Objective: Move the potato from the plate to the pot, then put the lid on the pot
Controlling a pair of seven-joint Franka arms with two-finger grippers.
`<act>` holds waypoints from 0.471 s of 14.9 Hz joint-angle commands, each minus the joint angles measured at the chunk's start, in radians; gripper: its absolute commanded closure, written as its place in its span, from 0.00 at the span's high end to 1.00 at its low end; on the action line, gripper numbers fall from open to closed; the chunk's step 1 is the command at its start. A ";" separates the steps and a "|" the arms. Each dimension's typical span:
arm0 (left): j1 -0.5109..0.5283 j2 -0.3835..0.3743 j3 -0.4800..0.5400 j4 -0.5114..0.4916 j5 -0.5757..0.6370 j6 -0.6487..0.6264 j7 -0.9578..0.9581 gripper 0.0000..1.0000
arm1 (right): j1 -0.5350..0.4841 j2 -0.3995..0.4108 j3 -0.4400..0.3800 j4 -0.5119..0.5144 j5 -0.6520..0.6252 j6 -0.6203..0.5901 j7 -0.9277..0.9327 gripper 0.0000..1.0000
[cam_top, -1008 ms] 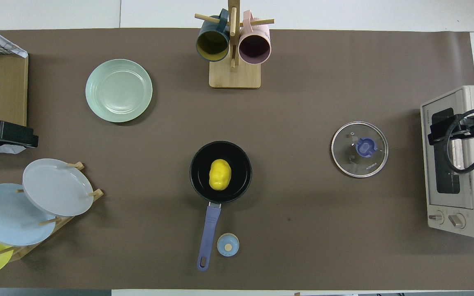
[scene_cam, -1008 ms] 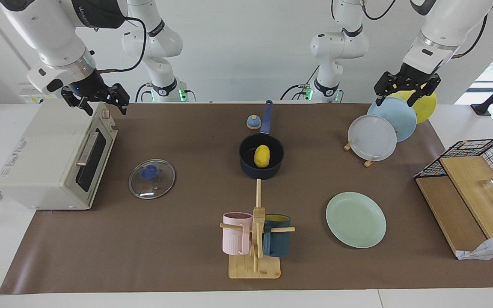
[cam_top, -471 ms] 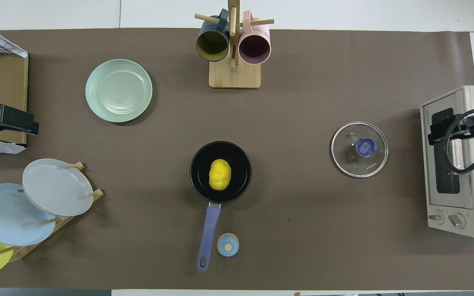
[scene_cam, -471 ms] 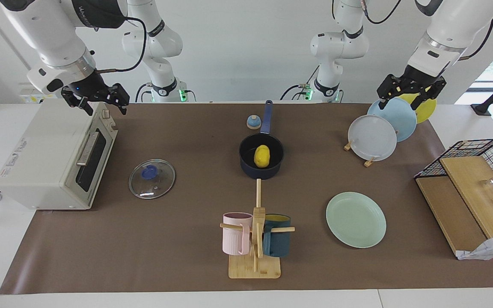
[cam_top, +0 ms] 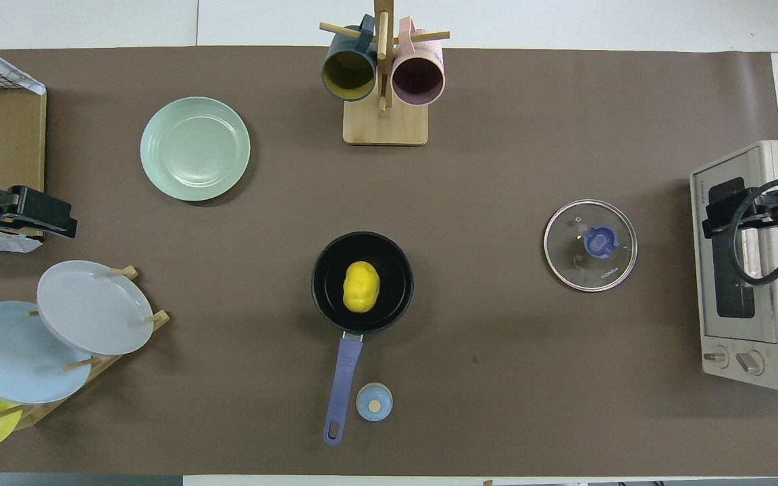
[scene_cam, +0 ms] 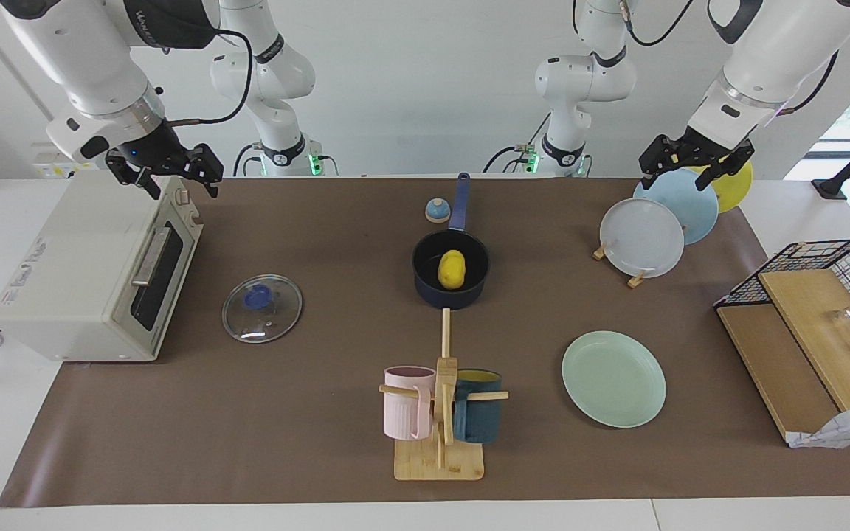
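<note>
The yellow potato (scene_cam: 451, 269) (cam_top: 361, 287) lies inside the dark navy pot (scene_cam: 447, 299) (cam_top: 392, 270) at mid-table, with the pot's blue handle pointing toward the robots. The mint-green plate (scene_cam: 613, 377) (cam_top: 194, 148) is bare, farther from the robots toward the left arm's end. The glass lid (scene_cam: 262, 307) (cam_top: 590, 245) lies flat on the mat beside the toaster oven. My left gripper (scene_cam: 679, 175) (cam_top: 51, 219) is open and empty, up in the air beside the plate rack. My right gripper (scene_cam: 183, 184) (cam_top: 716, 216) is open and empty over the toaster oven and waits.
A toaster oven (scene_cam: 93, 273) (cam_top: 747, 270) stands at the right arm's end. A plate rack (scene_cam: 643, 236) (cam_top: 92, 307) holds grey, light-blue and yellow plates. A mug rack (scene_cam: 440, 413) (cam_top: 383, 74) stands at the mat's edge farthest from the robots. A small bell knob (scene_cam: 437, 211) (cam_top: 374, 401) sits beside the pot handle. A wire basket with boards (scene_cam: 816, 310) stands at the left arm's end.
My left gripper has shifted slightly beside the plate rack, toward the table's middle. The right arm, potato, pot and lid have not moved.
</note>
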 commanded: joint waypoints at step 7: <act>0.039 -0.009 -0.038 0.000 0.015 -0.002 0.006 1.00 | -0.017 -0.023 0.000 -0.028 0.015 0.018 0.013 1.00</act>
